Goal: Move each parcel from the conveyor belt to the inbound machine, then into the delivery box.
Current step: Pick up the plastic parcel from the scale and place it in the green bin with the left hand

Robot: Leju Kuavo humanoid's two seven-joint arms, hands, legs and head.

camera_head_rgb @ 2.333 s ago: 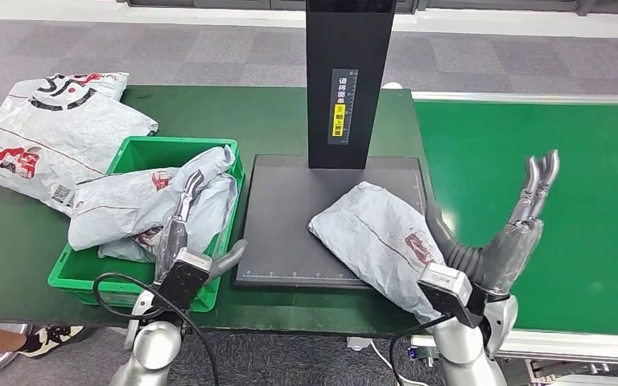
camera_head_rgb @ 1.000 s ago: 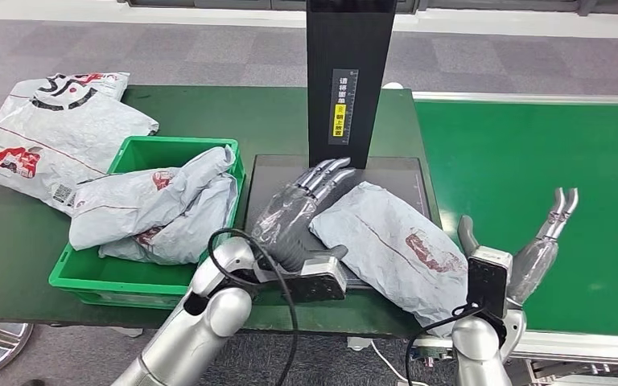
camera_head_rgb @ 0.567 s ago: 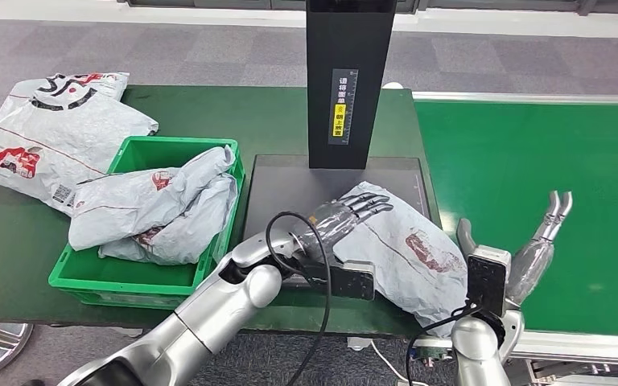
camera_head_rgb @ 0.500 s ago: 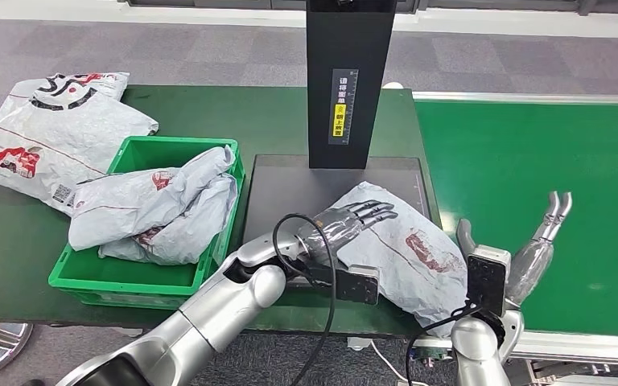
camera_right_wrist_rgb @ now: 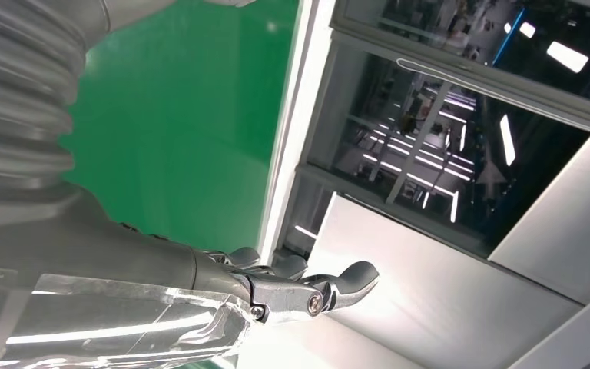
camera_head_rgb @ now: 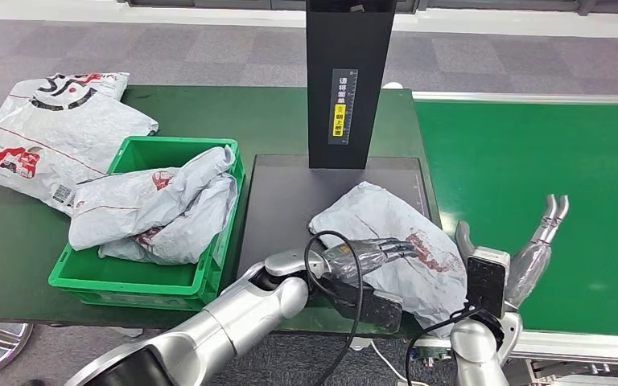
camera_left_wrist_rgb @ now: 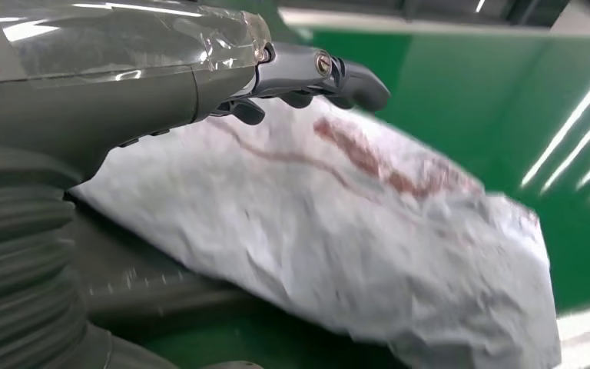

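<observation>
Parcel (camera_head_rgb: 386,233) lay on the scanner's black plate (camera_head_rgb: 290,201), one end overhanging toward the green belt (camera_head_rgb: 531,153). Left robot hand (camera_head_rgb: 370,256) stretched flat over it; the wrist view showed fingers (camera_left_wrist_rgb: 307,73) above the wrapper, contact unclear, grasping nothing. Right robot hand (camera_head_rgb: 535,249) stood released, fingers apart, over the belt.

Both arms are polished silver tubes with rounded joint housings. A black cable (camera_head_rgb: 346,277) loops from the left forearm to a black box-shaped camera module (camera_head_rgb: 374,304) at the wrist. The right wrist carries a similar black module (camera_head_rgb: 487,283) with a silver top edge. Each hand, left hand (camera_head_rgb: 370,256) and right hand (camera_head_rgb: 535,245), has a grey ribbed cover, clear film wrap, dark grey fingers and visible screws
</observation>
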